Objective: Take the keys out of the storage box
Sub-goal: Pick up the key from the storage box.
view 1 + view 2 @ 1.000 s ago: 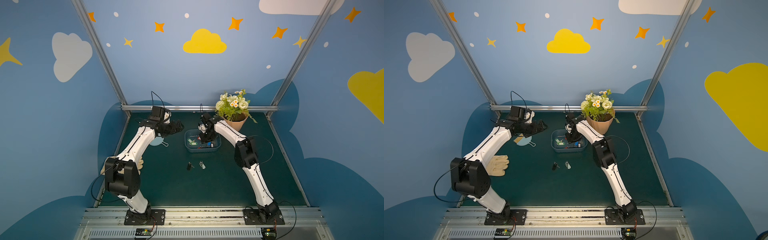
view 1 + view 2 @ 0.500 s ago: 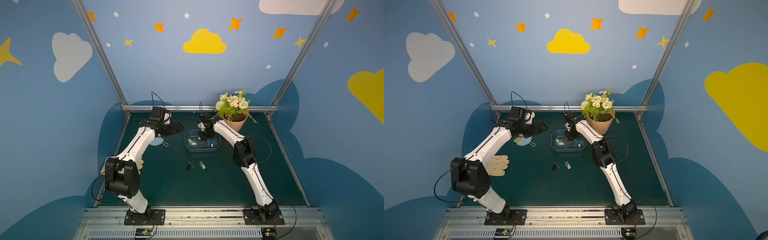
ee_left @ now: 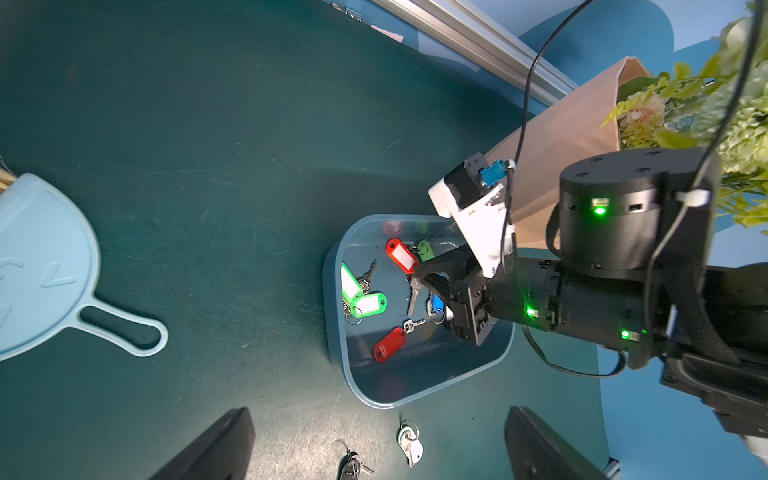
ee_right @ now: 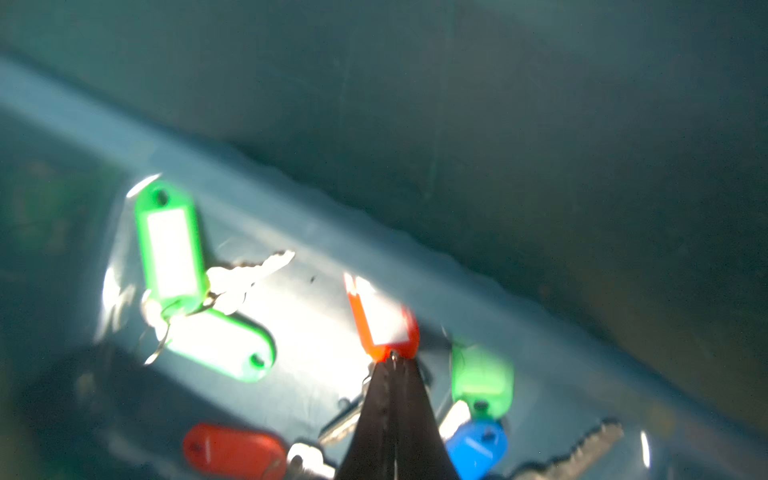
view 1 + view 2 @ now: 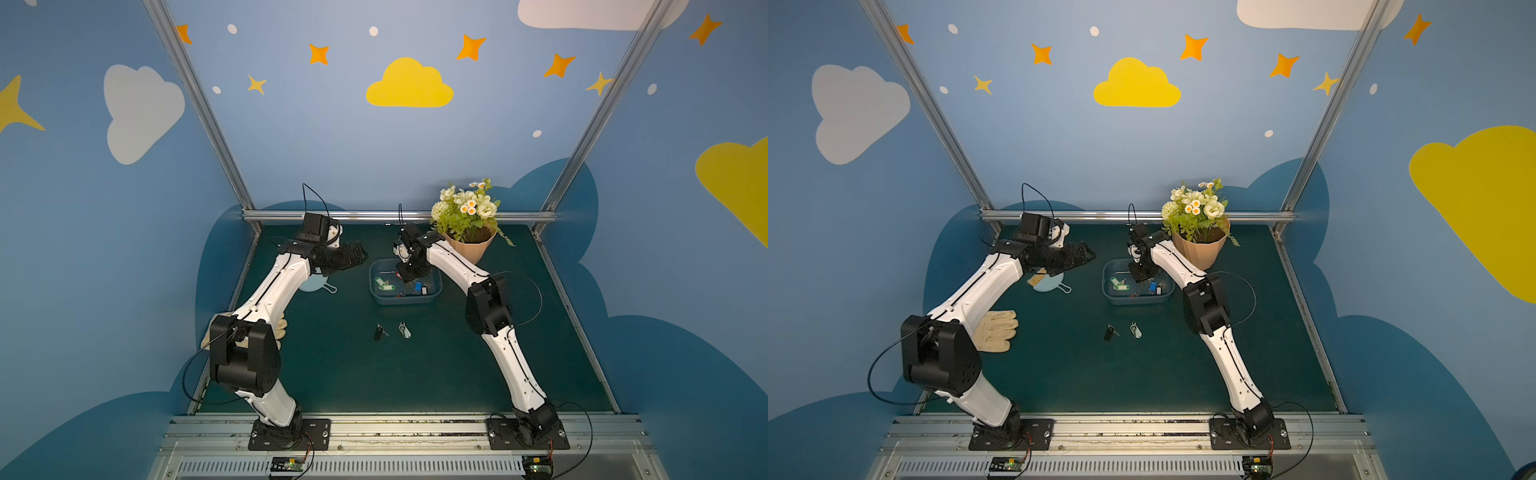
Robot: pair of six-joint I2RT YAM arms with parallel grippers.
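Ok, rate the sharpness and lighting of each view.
Right wrist view: blurred throughout, glare washing out the green tags and the storage box floor. Left wrist view: sharp and evenly lit, keys clearly legible. Both top views: crisp, soft even light, but the keys are tiny.

The left arm [image 5: 279, 286], bolted at 7 o'clock on the silver metal rail in front of the dark green table [image 5: 332, 374], and the right arm [image 5: 455, 262], bolted at 5 o'clock, are smooth white tubes joined by fat round black joints [image 5: 245, 357], each on a flat black plate with silver screws [image 5: 316, 428]. A thin black cable [image 5: 536, 299] loops from each arm, and the right arm's black wrist has tiny green lights [image 3: 599, 210] and a white camera holder with a blue plug [image 3: 478, 208]. The left gripper [image 3: 378, 409] and the right gripper [image 3: 415, 272] are plain black.
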